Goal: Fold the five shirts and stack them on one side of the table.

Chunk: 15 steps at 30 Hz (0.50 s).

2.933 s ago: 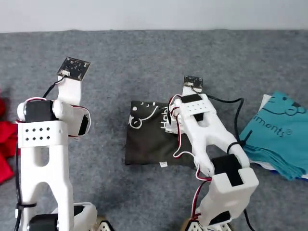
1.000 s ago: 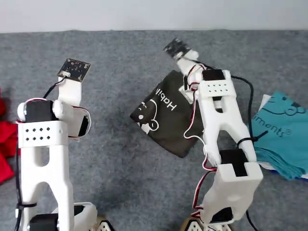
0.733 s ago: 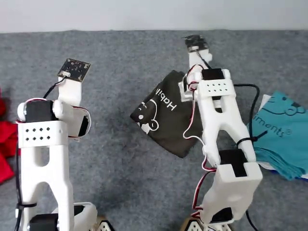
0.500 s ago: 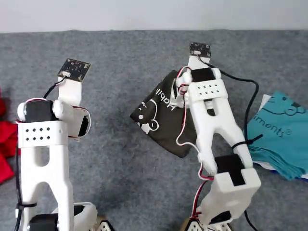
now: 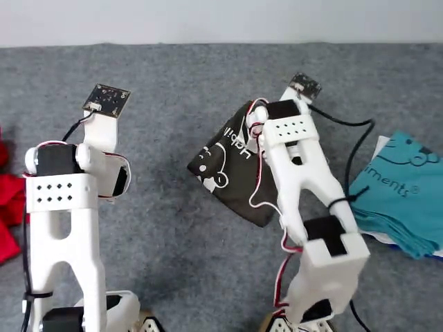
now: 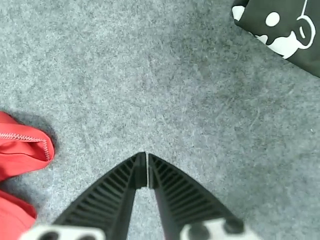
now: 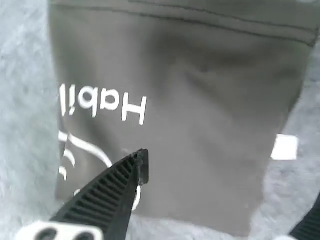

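Observation:
A folded black shirt (image 5: 225,162) with white print lies tilted at the table's middle. The right arm (image 5: 291,149) stands over the shirt's right part. In its wrist view my right gripper (image 7: 225,195) is open just above the black shirt (image 7: 200,100), one finger (image 7: 125,185) over the print and nothing between the jaws. The left arm (image 5: 66,187) stands at the left, apart from the shirt. My left gripper (image 6: 147,172) is shut and empty over bare carpet. A red shirt (image 6: 17,150) lies crumpled beside it. A folded teal shirt (image 5: 401,187) lies at the right.
Grey carpet (image 5: 173,76) covers the table up to a pale wall at the back. The red shirt (image 5: 7,200) reaches the left edge. A white cloth edge (image 5: 381,146) peeks out under the teal shirt. A corner of the black shirt (image 6: 285,27) shows far from the left gripper.
The black shirt turned from square to tilted early on and has since stayed put. The right arm's wrist rose and swung right. The left arm has not moved.

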{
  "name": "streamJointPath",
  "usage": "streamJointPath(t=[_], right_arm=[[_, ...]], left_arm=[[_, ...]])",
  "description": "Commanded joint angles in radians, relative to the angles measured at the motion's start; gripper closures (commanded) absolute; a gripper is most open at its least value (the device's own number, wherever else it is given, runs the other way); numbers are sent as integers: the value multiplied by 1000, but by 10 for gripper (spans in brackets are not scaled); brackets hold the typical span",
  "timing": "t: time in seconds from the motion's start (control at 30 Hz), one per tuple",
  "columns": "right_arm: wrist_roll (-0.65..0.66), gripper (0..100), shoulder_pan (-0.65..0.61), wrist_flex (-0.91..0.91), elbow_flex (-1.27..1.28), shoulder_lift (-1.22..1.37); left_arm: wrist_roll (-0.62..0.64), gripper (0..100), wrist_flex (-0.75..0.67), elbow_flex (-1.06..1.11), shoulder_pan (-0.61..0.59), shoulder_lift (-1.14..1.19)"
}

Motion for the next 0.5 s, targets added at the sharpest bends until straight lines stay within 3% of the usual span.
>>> streamJointPath(t=[0.0,0.33,0.47], right_arm=[[-31,516,-2,-84,-51,73],[-28,529,-1,-232,-57,323],[-26,705,2,-232,-57,344]], left_arm=[[-2,986,11,-19,-2,-2],[-69,986,12,-19,-3,-3],[-71,986,21,-21,-3,-3]])
